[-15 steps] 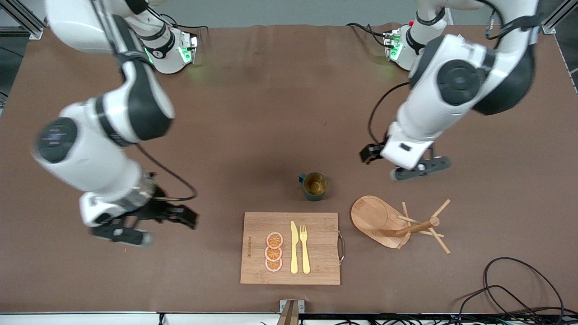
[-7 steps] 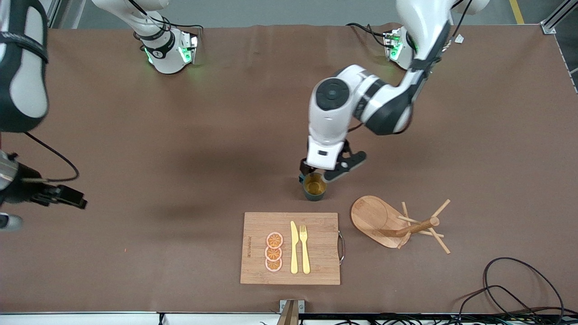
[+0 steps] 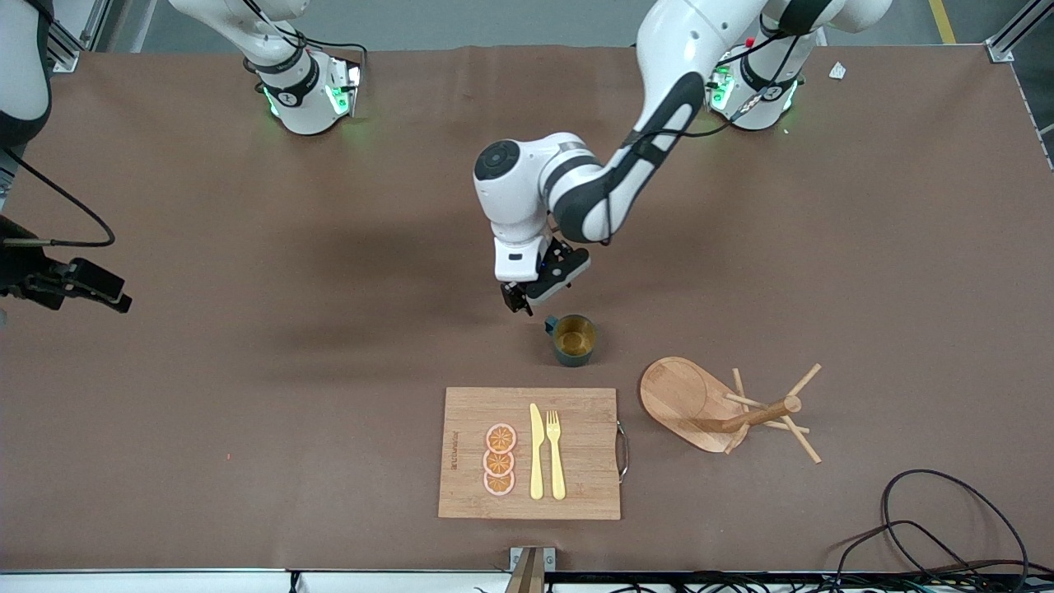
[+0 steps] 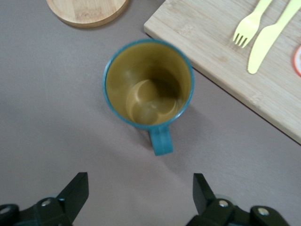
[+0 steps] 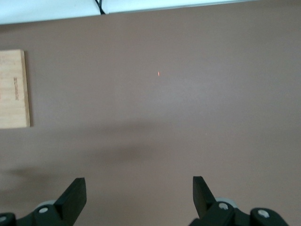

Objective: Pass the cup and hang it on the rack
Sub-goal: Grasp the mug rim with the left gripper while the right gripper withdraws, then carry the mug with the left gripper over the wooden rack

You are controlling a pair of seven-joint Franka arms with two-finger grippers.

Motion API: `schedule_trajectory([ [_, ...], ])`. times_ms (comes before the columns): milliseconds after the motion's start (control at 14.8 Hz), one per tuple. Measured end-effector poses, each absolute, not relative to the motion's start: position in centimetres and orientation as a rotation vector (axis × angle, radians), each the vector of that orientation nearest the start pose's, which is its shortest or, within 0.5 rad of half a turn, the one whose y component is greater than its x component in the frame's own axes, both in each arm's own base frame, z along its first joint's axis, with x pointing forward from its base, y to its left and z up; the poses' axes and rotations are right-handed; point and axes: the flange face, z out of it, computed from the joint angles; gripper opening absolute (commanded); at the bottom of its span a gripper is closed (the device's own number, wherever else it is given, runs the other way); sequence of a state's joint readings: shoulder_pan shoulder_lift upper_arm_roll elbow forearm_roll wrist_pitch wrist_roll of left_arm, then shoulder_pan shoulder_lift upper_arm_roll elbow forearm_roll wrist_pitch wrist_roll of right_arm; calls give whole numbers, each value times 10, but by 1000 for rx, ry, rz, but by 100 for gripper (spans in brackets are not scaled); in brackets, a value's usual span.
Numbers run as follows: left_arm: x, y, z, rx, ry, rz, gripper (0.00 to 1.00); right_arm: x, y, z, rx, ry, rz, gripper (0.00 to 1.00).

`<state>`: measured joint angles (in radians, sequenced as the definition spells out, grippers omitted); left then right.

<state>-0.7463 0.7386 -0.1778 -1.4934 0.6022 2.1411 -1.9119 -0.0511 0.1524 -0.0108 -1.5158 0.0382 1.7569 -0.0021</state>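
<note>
Teal cup [image 3: 573,339], front view: standing upright behind the cutting board [image 3: 529,452]; left gripper [image 3: 527,295] hovering just beside it.
Left wrist: jaws gaping, needing to straddle the handle [image 4: 161,140].
Right wrist: right gripper [image 5: 137,197] waiting, spread wide, empty.

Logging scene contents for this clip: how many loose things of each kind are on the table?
Cup: 1
Rack: 1
Cutting board: 1
Orange slices: 3
Yellow knife: 1
Yellow fork: 1
Total: 8
</note>
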Motion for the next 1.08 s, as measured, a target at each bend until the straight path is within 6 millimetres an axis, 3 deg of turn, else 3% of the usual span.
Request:
schedule_trajectory([
  [203,448,-548,196,-2719,-1064,-760,91,618,-37,587,-3105,97,-184,100],
  [473,448,-552,165,-2664,-1142,-947,82,628,-46,635,-3097,101,-361,100],
  [676,458,-547,154,-2626,-1139,-1014,63,614,-42,624,-3107,88,-133,100],
  [879,459,-544,145,-2610,-1119,-1034,44,610,-44,617,-3108,93,-74,100],
  [1082,461,-545,146,-2612,-1105,-1038,8,610,-45,615,-3107,96,-172,100],
])
